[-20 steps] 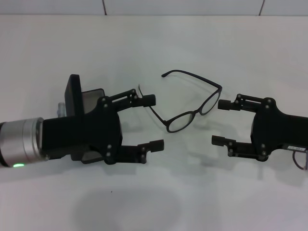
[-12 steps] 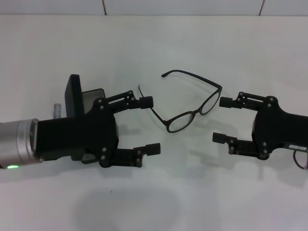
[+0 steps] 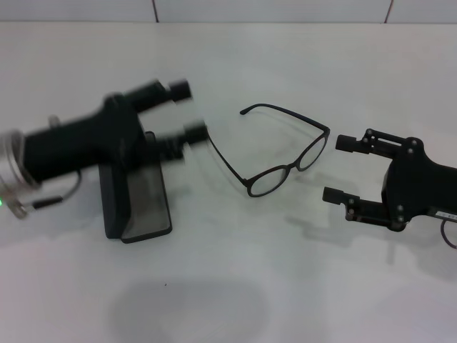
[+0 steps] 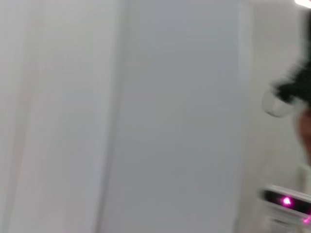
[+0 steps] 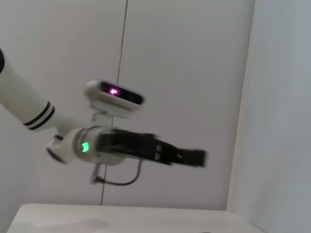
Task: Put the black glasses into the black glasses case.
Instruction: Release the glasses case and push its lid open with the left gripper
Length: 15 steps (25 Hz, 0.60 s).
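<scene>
The black glasses (image 3: 266,183) lie unfolded on the white table, in the middle of the head view. The black glasses case (image 3: 146,204) lies open to their left, grey lining up, with its lid standing along its left side. My left gripper (image 3: 187,111) is blurred in motion above the far end of the case, open and empty. It also shows in the right wrist view (image 5: 192,156). My right gripper (image 3: 337,168) is open and empty just right of the glasses, not touching them. The wrist views show neither glasses nor case.
The white table (image 3: 235,286) ends at a pale wall at the back. The left wrist view shows blurred wall and part of my right arm. The right wrist view shows my left arm (image 5: 121,145) and its wrist camera (image 5: 114,92) above the table's edge.
My left arm has swung up, back and to the left, uncovering the open case. My right gripper has drifted slightly right. The glasses have not moved.
</scene>
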Motion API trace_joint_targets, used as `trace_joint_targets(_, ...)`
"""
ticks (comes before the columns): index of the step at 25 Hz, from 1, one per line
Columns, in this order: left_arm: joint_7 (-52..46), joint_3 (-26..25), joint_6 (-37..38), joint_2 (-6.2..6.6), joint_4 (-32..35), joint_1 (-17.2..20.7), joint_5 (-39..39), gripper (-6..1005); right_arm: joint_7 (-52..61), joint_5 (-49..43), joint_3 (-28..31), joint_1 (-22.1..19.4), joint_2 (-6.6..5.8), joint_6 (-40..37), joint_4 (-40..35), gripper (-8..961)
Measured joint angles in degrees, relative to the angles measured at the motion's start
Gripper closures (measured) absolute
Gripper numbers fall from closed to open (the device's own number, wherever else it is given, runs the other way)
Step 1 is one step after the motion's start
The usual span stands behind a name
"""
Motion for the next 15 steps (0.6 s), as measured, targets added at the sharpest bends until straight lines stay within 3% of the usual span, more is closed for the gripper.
trace_joint_targets(3,-21.2,-1.7,-7.7,0.47,11.7,0.1,6.2,113,0.0,0.1,-0.1,0.0,-0.10,0.2,0.0,263)
trace_joint_targets(6,-37.4,-2.0,-13.9,0.16,24.0,0.8,16.0,114,0.0,0.1,-0.1,-0.3,-0.31,0.2,0.0,265)
trace_joint_targets(10,-53.2,-2.1,-15.4,-1.47,38.9,2.1,29.8,114,-0.1,0.1,0.0,-0.9,-0.42,0.3,-0.3,269)
trace_joint_targets(15,-66.0,-1.8,-15.1,-3.91,53.2,4.1,43.3,121,-0.3,-0.1,0.0,-1.0,-0.46,0.7,-0.1,273)
